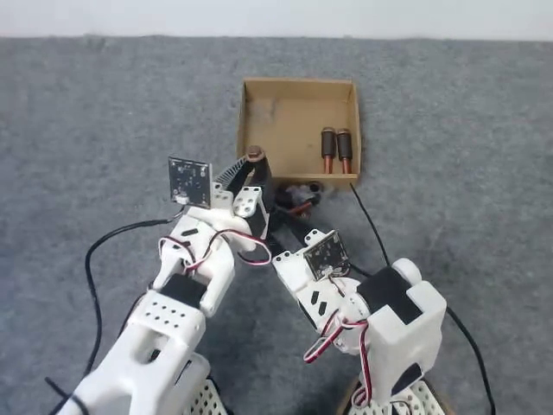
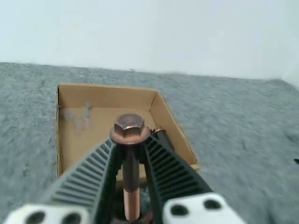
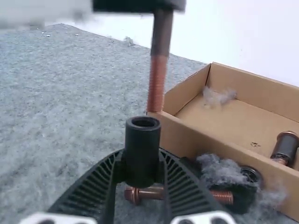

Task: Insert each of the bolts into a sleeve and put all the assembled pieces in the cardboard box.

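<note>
On the left of the grey surface (image 1: 78,130) a wide stretch of carpet runs to the white wall (image 1: 276,15) at the far edge, and a black cable (image 1: 90,285) loops beside my left arm. Toward the middle, my left pincer (image 2: 128,145) is closed on a copper bolt (image 2: 129,131). It grips the shank just under the hex head, so the bolt stands upright, and in the high view it sits over the near-left corner of the cardboard box (image 1: 298,84). Just to its right, on the near side of the box, my right pincer (image 3: 141,163) is clamped around a black sleeve (image 3: 142,148), which is upright with its mouth facing up. The bolt's threaded end hangs close by that mouth, not inside it; how well the two line up I cannot tell. On the surface against the box's near wall lie a loose bolt (image 3: 148,193) and a second sleeve (image 3: 248,176), half buried in grey fluff (image 3: 212,165). Inside the box, the left and middle of the floor carry a wisp of fluff, and two assembled pieces (image 1: 328,147) lie side by side along the right wall, toward the front. Right of the box, carpet stretches on to the edge of view
</note>
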Action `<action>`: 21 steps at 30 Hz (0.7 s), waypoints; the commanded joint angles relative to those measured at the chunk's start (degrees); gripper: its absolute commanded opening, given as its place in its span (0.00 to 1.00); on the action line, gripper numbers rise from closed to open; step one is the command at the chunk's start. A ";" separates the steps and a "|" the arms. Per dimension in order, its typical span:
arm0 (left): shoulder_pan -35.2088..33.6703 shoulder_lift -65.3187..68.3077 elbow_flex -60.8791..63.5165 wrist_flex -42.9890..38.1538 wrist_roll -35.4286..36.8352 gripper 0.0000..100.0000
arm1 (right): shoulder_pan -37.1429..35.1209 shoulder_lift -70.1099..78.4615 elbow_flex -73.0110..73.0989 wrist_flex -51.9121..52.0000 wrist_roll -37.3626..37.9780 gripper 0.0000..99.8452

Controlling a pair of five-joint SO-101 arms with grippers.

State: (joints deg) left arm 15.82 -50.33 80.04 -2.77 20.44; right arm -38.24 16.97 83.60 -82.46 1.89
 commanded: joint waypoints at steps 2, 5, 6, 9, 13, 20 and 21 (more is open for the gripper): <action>0.26 -6.33 -1.19 3.87 -0.62 0.01 | 0.40 -3.56 -1.32 0.13 -0.18 0.01; 0.26 -7.12 -1.19 5.80 -0.62 0.01 | 0.40 -3.56 -1.23 0.13 -0.18 0.01; 0.26 -7.12 -1.19 6.15 -0.62 0.01 | 0.40 -3.56 -1.23 0.13 -0.18 0.01; 0.35 -7.30 -1.10 7.82 -0.53 0.01 | 0.40 -3.56 -1.14 0.13 -0.18 0.01; 1.23 -7.38 -0.57 8.70 -0.53 0.01 | 0.40 -4.00 -0.35 0.13 0.26 0.01; 2.11 -7.38 2.15 3.60 -0.53 0.01 | 1.10 -4.09 0.00 0.13 2.73 0.01; 2.11 -7.38 2.24 3.60 -0.53 0.01 | 1.19 -4.09 0.00 0.13 2.90 0.01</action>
State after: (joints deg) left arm 17.58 -55.60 83.12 3.65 20.53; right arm -38.33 17.05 83.78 -82.46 3.47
